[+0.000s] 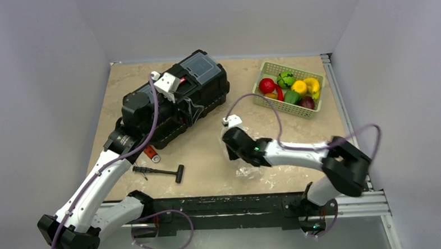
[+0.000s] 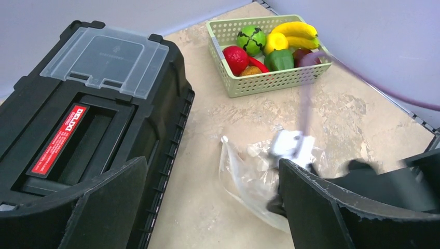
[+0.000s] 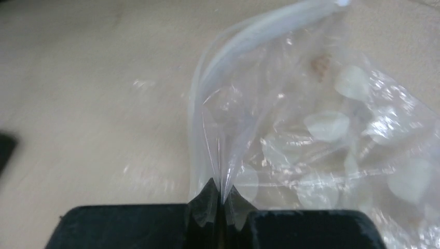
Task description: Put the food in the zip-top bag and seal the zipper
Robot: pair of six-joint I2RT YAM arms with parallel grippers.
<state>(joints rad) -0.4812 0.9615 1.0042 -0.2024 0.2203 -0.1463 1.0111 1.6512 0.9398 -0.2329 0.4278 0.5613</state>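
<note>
One bag (image 3: 311, 135), one basket (image 2: 270, 83), one toolbox (image 2: 104, 109)

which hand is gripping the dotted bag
The right hand, pinched shut on the edge of the zip-top bag; the left hand hangs open and empty by the black toolbox.

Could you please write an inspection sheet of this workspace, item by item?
Surface: beige table, no spills seen.
Job's things: food all in the green basket; bag lying on the table, no food seen inside.
Clutter: black toolbox, T-handle tool, small red tool.
Grippers: left gripper open, above the toolbox; right gripper shut on the bag's edge.
Cables: purple cables loop along both arms.
Surroundings: grey walls; nothing else seen.
</note>
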